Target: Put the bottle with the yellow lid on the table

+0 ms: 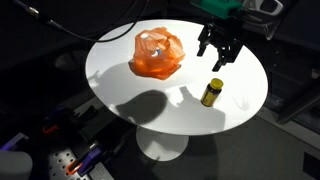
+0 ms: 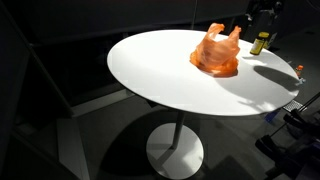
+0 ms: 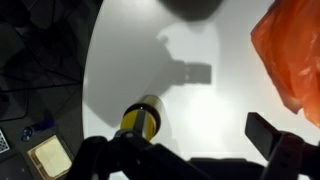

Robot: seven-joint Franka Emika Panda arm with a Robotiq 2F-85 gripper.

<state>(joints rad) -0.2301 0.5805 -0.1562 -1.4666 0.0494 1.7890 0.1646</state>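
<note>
A small bottle with a yellow lid and yellow label (image 1: 212, 93) stands upright on the round white table (image 1: 125, 85). It also shows in an exterior view (image 2: 259, 43) and in the wrist view (image 3: 143, 117). My gripper (image 1: 217, 62) hangs above the table just behind the bottle, open and empty, clear of it. In the wrist view the gripper (image 3: 190, 150) has its fingers spread wide, and the bottle sits beside one finger, not between them.
A crumpled orange plastic bag (image 1: 158, 53) lies on the table near the bottle; it shows in an exterior view (image 2: 217, 52) and in the wrist view (image 3: 295, 50). The table edge (image 2: 160, 85) drops to a dark floor. Cables and equipment (image 1: 70, 160) lie below.
</note>
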